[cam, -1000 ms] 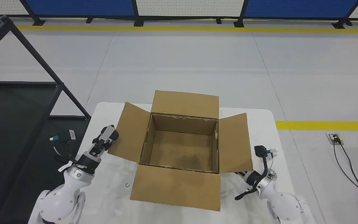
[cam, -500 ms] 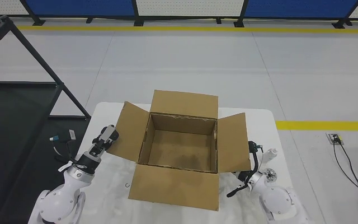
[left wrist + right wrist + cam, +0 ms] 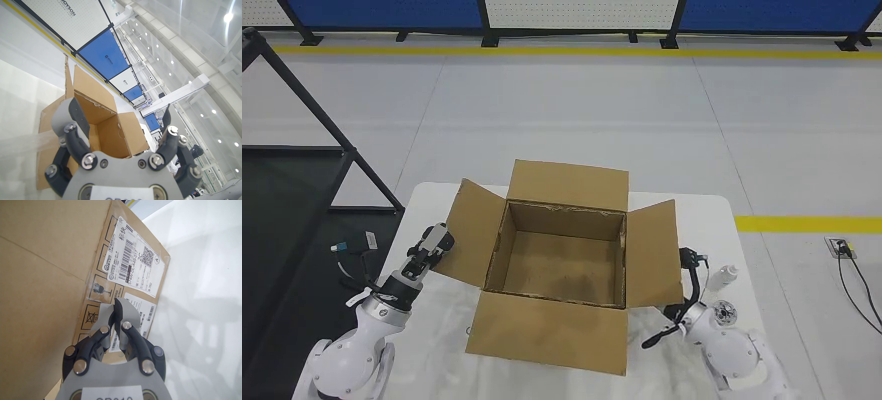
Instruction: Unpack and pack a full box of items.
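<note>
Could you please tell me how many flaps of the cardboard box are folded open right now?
4 on the cardboard box: the far flap, the flap on the robot's left, the flap on its right, and the near flap toward the robot. None appears hidden.

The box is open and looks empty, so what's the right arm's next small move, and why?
Probably back the right gripper off the box wall and open it toward the small white bottle: the box looks empty, the gripper is shut on nothing, and the bottle sits close beside that arm.
</note>
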Robot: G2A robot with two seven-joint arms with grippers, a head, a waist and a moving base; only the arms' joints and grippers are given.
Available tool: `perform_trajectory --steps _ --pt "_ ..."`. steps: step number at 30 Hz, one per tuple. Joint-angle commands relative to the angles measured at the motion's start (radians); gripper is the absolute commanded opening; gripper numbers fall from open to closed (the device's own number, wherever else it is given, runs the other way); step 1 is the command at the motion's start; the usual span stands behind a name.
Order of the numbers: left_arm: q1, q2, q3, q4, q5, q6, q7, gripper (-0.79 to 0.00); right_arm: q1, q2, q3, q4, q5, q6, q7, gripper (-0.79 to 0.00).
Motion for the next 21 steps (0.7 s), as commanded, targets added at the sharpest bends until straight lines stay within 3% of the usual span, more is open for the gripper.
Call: perform_trajectory --steps 1,13,21 --pt "0.0 0.0 0.0 0.0 0.0 0.0 0.0 0.0 -0.012 0.005 0.013 -0.026 -0.029 -0.006 -0.01 -0.785" --pt "0.0 0.0 0.0 0.0 0.0 0.0 0.0 0.0 -0.236 0.047 0.177 -0.343 -0.341 -0.039 -0.067 -0.785" --pt "0.0 0.0 0.0 0.0 0.0 0.0 0.0 0.0 -0.403 0.066 0.289 -0.48 -0.512 -0.063 -0.112 -0.785"
